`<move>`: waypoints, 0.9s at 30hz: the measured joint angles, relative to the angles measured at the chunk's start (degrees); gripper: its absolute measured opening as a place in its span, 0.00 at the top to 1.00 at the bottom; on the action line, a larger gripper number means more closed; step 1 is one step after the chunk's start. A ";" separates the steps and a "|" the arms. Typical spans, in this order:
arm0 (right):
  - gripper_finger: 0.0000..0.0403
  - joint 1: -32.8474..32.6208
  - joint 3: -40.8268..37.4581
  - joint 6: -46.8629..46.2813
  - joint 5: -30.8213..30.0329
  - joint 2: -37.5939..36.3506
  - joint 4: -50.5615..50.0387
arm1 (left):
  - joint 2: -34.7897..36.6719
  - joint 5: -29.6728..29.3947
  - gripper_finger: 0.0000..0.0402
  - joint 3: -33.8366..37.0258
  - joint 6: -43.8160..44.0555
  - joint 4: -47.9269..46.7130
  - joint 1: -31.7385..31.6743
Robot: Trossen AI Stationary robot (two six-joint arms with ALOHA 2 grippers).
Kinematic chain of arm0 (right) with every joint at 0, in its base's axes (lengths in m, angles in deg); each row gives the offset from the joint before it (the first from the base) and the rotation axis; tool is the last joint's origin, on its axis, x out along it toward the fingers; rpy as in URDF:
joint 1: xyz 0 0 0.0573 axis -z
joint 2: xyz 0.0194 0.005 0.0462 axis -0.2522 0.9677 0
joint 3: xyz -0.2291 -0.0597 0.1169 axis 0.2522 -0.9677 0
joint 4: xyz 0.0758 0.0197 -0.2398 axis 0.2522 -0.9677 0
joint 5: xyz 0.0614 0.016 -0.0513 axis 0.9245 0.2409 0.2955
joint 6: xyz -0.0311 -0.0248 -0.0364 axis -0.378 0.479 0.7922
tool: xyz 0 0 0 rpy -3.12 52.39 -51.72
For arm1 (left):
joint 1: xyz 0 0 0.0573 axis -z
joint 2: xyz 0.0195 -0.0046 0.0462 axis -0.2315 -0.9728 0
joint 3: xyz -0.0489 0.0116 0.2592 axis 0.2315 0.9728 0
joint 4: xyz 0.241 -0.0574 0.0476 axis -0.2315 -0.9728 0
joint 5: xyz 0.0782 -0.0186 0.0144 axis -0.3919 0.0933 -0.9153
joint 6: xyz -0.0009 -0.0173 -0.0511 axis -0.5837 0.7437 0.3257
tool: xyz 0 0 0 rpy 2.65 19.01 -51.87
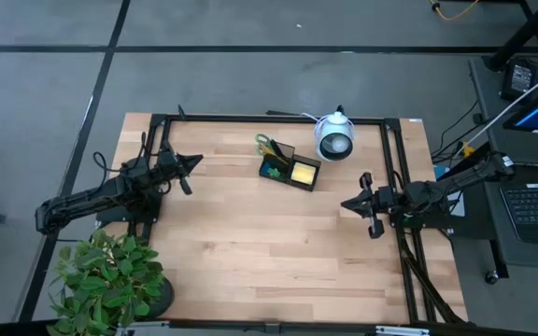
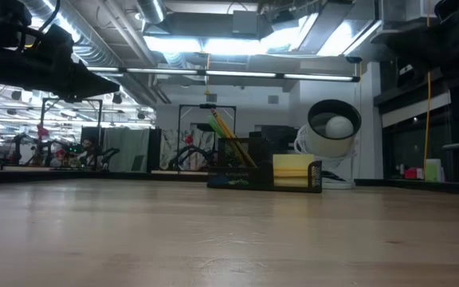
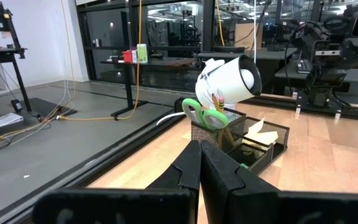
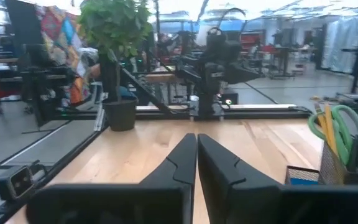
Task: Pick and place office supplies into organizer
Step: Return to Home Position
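The organizer (image 1: 290, 168) stands on the counter (image 1: 250, 243), a little toward 12 o'clock from its middle. Scissors (image 1: 267, 146) and pencils (image 2: 221, 127) stand in its 10 o'clock part; the sticky-note pad (image 1: 304, 172) lies in its 3 o'clock part. The round device (image 1: 334, 138) is near it at 2 o'clock. The left end effector (image 1: 197, 161) is at the organizer's 9 o'clock, the right end effector (image 1: 345, 203) at 4 o'clock, both well apart from it. A potted plant (image 1: 110, 280) stands at the counter's 7 o'clock corner.
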 joint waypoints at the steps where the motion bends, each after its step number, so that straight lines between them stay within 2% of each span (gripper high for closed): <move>1: 0.95 0.88 -0.07 0.05 1.77 -0.82 -0.65 | 0.00 0.00 1.00 0.00 0.00 0.00 0.00; 6: 0.95 5.32 -0.11 0.16 8.79 -4.54 -5.19 | 0.00 0.00 1.00 0.00 -0.03 -0.03 0.00; 16: 0.95 8.76 -0.14 -0.08 9.69 -19.21 -19.77 | 0.00 0.00 1.00 0.00 0.00 -0.09 0.00; 21: 0.95 11.32 -0.14 -2.81 12.05 -21.54 -22.90 | 0.00 0.00 1.00 0.00 -0.01 -0.09 0.00; 27: 0.95 12.32 -0.16 -1.40 20.54 -21.54 -23.45 | 0.00 0.00 1.00 0.00 -0.03 -0.11 0.00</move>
